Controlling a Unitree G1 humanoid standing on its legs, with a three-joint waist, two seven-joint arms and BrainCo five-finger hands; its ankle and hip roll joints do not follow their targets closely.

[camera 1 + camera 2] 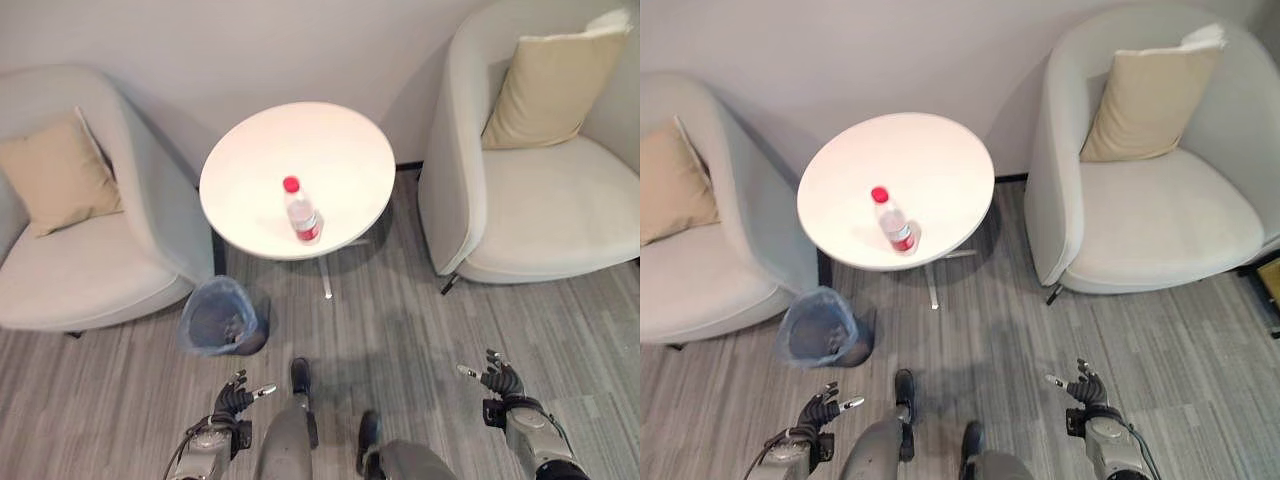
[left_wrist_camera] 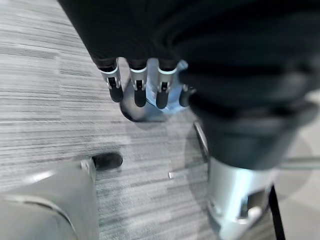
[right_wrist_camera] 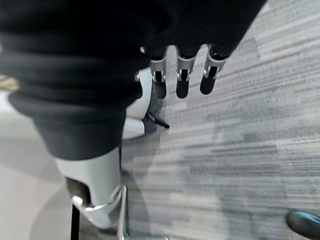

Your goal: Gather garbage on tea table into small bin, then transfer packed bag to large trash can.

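Standing upright near the front edge of the round white tea table [image 1: 340,150], a clear plastic bottle [image 1: 302,213] with a red cap lies well beyond the fingertips of both hands. The left hand [image 1: 234,401] hangs low with fingers relaxed and apart, holding nothing, the blue-lined small bin [image 1: 222,317] on the floor just ahead of its fingertips. The right hand [image 1: 503,383] is likewise loosely spread and empty over bare grey floor [image 1: 420,320], a cream armchair [image 1: 540,190] farther ahead.

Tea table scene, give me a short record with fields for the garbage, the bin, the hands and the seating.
garbage: one plastic bottle with a red cap, upright near the front edge of the round white tea table
small bin: blue-lined bin on the floor, left of the table's foot
left hand: low, fingers relaxed, holding nothing
right hand: low, fingers relaxed, holding nothing
seating: armchair and cushion each side
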